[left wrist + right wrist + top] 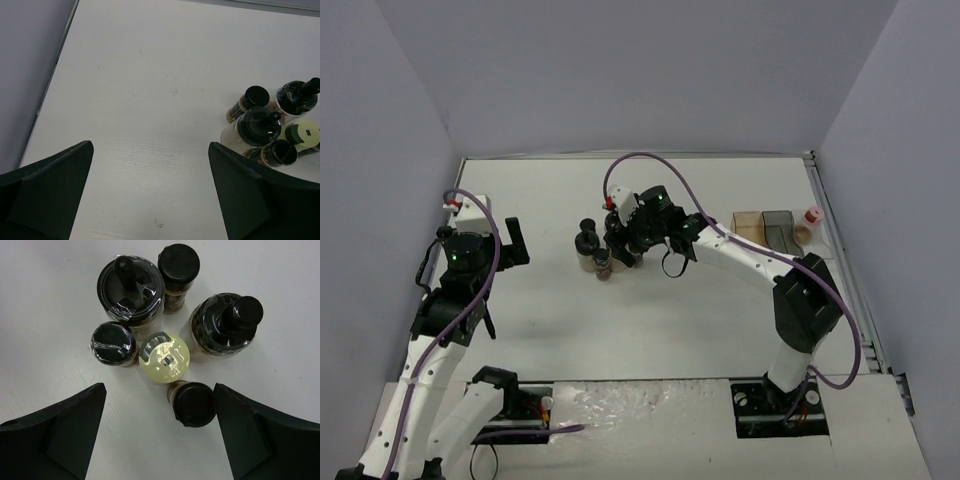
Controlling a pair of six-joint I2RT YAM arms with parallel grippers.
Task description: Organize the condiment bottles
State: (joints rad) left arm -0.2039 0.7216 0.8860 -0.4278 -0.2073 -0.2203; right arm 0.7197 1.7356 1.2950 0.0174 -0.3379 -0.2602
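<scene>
Yellow-capped bottle [164, 357] bears a small printed mark on its cap, unreadable; five black-capped bottles [130, 282] crowd round it on the desk [700, 320]. Right fingers [618, 252] hang spread wide above them, empty. Left fingers [512, 240], also spread, sit to their left. Only the overhead view shows a pink-capped bottle [812, 215] well right of them.

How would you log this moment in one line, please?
right gripper: open, above bottle cluster | left gripper: open, apart from cluster | pink-capped bottle: by tray
</scene>
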